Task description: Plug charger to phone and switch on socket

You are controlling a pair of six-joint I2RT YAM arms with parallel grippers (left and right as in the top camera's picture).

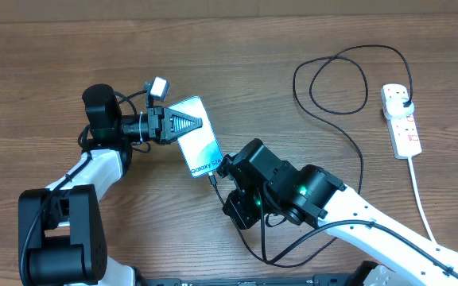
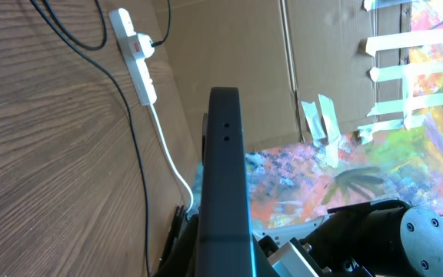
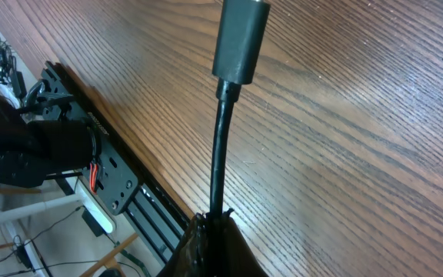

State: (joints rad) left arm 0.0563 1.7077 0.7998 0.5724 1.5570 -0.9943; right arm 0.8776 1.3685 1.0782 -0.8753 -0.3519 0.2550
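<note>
Showing its light-blue screen upward, the phone (image 1: 201, 147) sits left of the table's middle, its end with small dark text pointing toward the right arm. The left gripper (image 1: 188, 123) is clamped on the phone's other end, with one black finger lying across the screen. In the left wrist view the phone appears edge-on as a dark slab running up the middle.

The charger (image 3: 220, 146), a thin black cable, is pinched in the closed right gripper (image 3: 212, 245) a little behind its connector (image 3: 241, 35). In the right wrist view the connector points away from the fingers above the wood, its tip cut off by the frame edge. From overhead the connector end lies just at the phone's text end. Whether it is seated in the port cannot be told.

From there the cable runs under the right arm and sweeps up into a wide loop across the right half of the table (image 1: 54, 48). It ends at a white plug (image 1: 405, 101) pushed into the socket (image 1: 401, 119). This white strip lies near the right edge, well apart from the phone. Its red switches show, but their position cannot be read. A thick white cord (image 1: 424, 202) trails from the strip toward the near edge.
</note>
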